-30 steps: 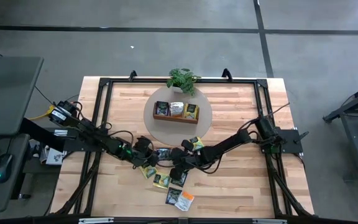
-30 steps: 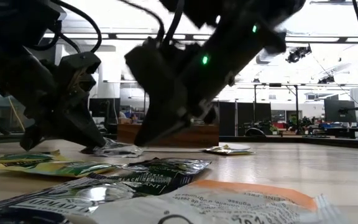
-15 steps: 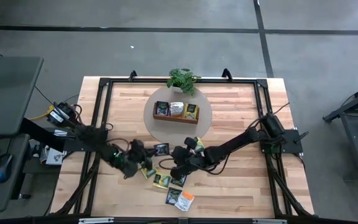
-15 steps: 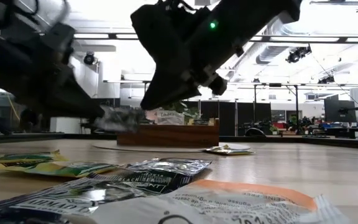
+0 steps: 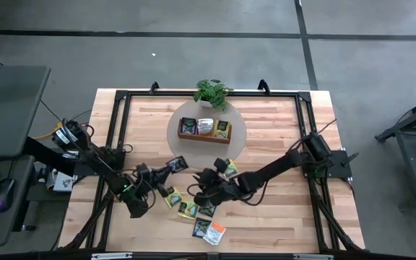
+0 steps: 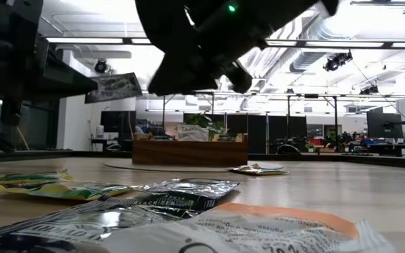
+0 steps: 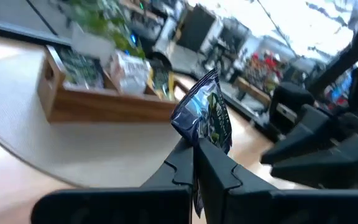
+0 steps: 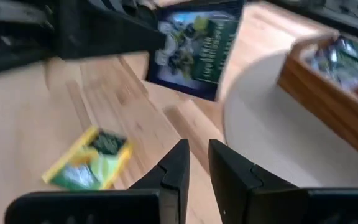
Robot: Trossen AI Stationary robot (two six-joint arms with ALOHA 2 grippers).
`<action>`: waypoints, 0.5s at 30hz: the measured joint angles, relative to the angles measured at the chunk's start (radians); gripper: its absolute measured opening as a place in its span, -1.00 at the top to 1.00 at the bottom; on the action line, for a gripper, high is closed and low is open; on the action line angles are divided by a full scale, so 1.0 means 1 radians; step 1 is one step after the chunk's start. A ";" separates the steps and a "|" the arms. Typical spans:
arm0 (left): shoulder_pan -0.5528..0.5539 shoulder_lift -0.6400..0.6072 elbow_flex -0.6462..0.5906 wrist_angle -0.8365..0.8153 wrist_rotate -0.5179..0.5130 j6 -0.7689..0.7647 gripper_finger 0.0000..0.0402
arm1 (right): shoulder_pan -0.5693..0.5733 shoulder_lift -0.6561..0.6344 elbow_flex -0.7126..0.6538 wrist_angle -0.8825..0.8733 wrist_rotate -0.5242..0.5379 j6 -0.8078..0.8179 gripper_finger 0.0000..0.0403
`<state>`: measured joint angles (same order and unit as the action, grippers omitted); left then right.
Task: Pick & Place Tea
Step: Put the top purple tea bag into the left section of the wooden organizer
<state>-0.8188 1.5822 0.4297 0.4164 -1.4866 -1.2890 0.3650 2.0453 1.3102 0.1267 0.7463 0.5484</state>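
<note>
Aloft, left claw (image 7: pixel 194 163) pinching dark sachet (image 7: pixel 205 116).

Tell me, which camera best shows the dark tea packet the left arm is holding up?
The right wrist view: the dark sachet faces it flat, label visible. The left wrist view shows it pinched in the left gripper; the high view shows it small, the low view a small tilted shape.

Robotics lab, concrete floor (image 5: pixel 193 43), ceiling ducts (image 6: pixel 329 31), monitors (image 6: pixel 384 125)
</note>
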 joint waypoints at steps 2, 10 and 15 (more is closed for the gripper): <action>0.000 0.000 0.000 -0.002 -0.047 0.002 1.00 | -0.013 0.000 0.000 0.042 -0.017 -0.037 0.75; 0.001 0.000 0.000 0.009 -0.077 -0.001 1.00 | -0.058 -0.018 0.000 0.192 -0.124 -0.189 0.82; 0.000 0.000 0.000 0.005 -0.080 -0.001 1.00 | -0.096 -0.096 0.001 0.088 -0.178 -0.215 0.76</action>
<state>-0.8185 1.5818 0.4297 0.4210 -1.5665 -1.2902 0.2686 1.9493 1.3112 0.2146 0.5687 0.3330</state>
